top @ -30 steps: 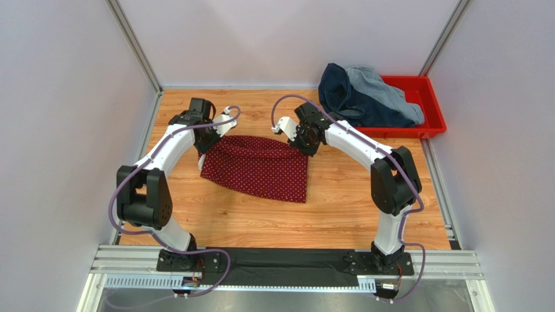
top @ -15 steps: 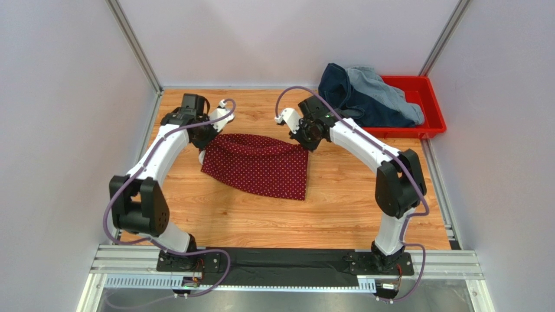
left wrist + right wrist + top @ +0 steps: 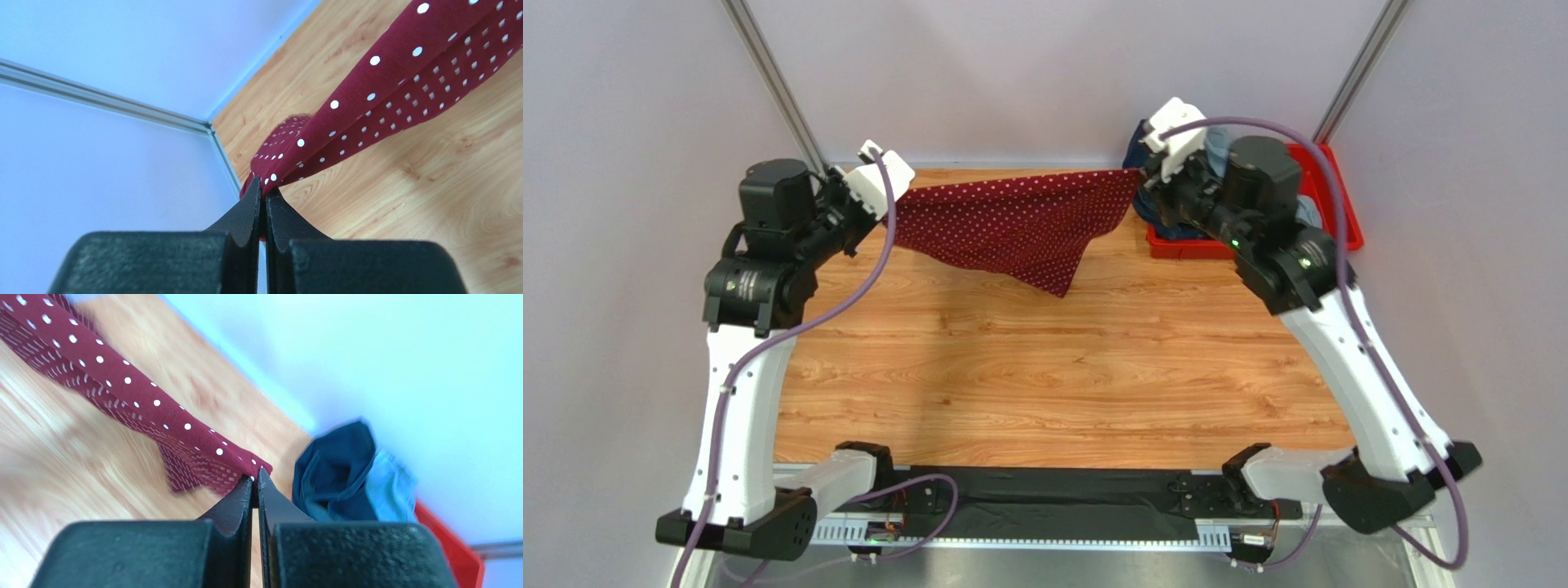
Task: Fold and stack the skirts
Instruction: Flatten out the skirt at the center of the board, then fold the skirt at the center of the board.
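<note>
Left gripper (image 3: 263,195): jaws pressed together, pinching one end of the dark red dotted skirt (image 3: 1014,227). The cloth bunches right at the fingertips and runs away from them in a taut band.
Right gripper (image 3: 255,479): jaws likewise closed to a thin slit, clamping the opposite end of the same skirt. A fold of the dotted fabric comes straight out of the tips.
Dark red dotted skirt: strung between the two grippers over the far part of the wooden table (image 3: 1075,368). Its upper edge is nearly level and stretched. The rest sags below it and tapers to a point right of the middle. Whether that lowest point touches the wood cannot be told.
Arms: both are reared up from their bases, left wrist toward the far left corner, right wrist toward the far right. The two grippers are well apart.
Navy denim skirt (image 3: 331,471): crumpled in a heap at the far right corner, just beyond the right gripper. The right arm hides most of it in the top view.
Light blue-grey denim skirt (image 3: 383,490): bunched against the right side of the navy one, touching it.
Red plastic tray (image 3: 1342,202): at the far right edge of the table, beneath and behind the denim heap. Its right part and front-left edge show past the arm.
</note>
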